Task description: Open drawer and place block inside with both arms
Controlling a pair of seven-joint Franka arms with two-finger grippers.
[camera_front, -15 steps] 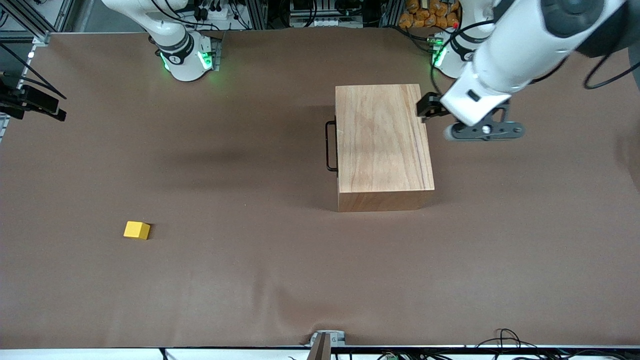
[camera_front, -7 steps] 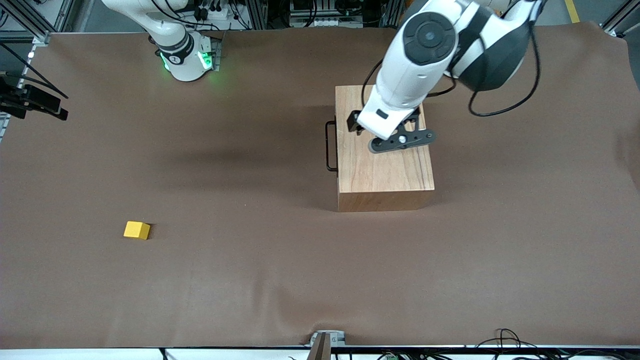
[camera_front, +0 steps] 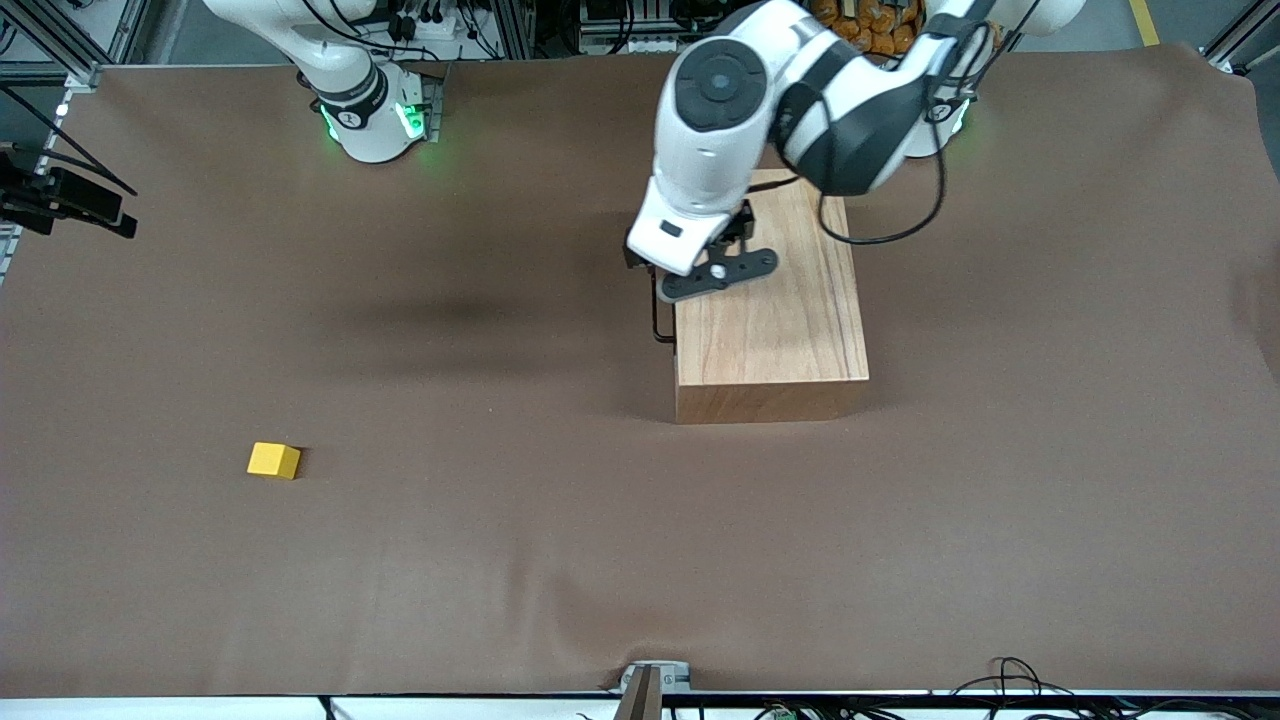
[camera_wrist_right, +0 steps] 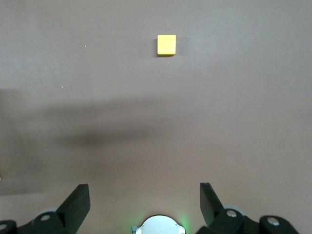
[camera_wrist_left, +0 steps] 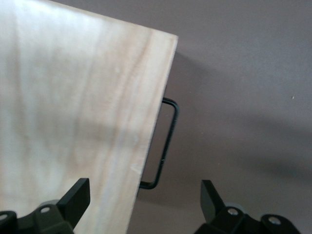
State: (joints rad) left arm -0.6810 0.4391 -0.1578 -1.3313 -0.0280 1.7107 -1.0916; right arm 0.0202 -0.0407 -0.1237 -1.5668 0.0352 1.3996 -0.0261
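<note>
The block (camera_front: 273, 460) sits at eight o'clock on the table (camera_front: 500, 560), well apart from the wooden box (camera_front: 765, 330). The right gripper (camera_wrist_right: 145, 204) waits, jaws apart. The left gripper (camera_wrist_left: 145, 202), jaws apart, hovers over the shut drawer's handle (camera_wrist_left: 165, 146). No writing is legible.

The left arm (camera_front: 740, 110) hides the wooden box's (camera_front: 770, 330) 12 o'clock end and the top of the wire handle (camera_front: 657, 325). The drawer front cannot be made out. Both wrist views crop their own fingers.
</note>
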